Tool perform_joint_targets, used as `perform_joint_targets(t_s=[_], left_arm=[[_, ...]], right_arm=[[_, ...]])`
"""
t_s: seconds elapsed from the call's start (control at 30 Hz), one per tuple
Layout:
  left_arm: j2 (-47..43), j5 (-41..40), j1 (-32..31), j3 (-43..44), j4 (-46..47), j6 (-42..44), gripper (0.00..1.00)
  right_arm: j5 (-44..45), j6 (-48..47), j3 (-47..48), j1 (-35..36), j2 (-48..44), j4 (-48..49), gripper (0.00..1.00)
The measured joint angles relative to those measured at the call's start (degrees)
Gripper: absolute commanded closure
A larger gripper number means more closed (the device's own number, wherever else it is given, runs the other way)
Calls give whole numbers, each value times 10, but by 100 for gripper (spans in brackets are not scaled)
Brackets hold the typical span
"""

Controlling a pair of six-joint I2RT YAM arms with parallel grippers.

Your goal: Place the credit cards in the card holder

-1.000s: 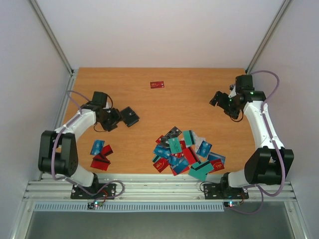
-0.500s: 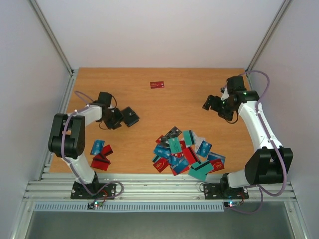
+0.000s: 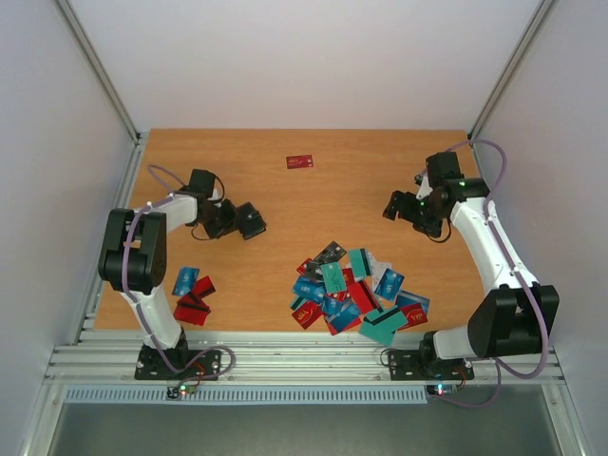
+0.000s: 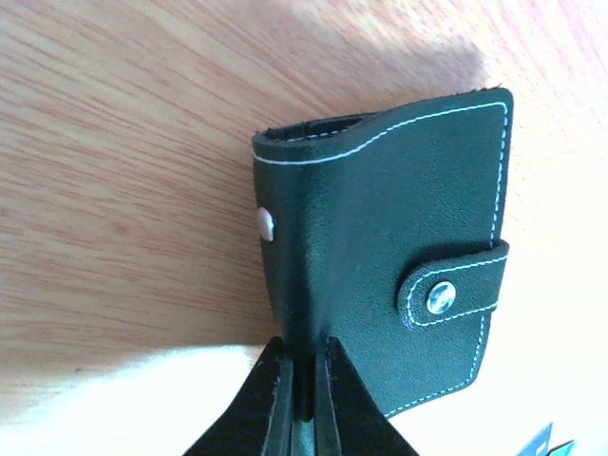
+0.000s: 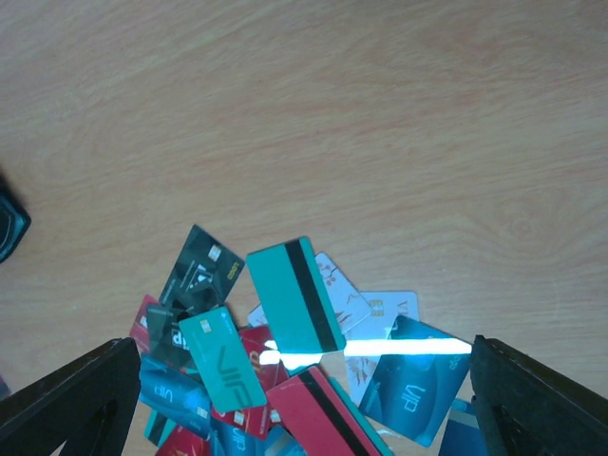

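Left claw (image 4: pixel 304 370) tight on card holder (image 4: pixel 389 209)

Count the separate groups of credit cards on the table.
3: a lone red card at the far side; a small cluster at the near left; the big pile at the near centre-right. Overlapped cards may be hidden.

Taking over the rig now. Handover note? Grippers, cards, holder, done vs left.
Left gripper: fingers shut on one edge of the card holder, at the table's left side, tab snapped closed.
Right gripper: open, empty, above the table's right side.
Credit cards: main pile front centre, small heap front left, lone red card far centre.
Done: holder gripped.
Left: open it and load every card; none visibly inside.
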Motion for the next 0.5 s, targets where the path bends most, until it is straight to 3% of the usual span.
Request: perform_joint_targets(t_s=[0.23,0.5], left_arm=[[-6,33,-5,0,8,23,100],[-99,123,-36,0,-1,64,100]], right_arm=[[-23,0,-6,54,-13,-3,5],[-123,8,-7,123,-18,17,1]])
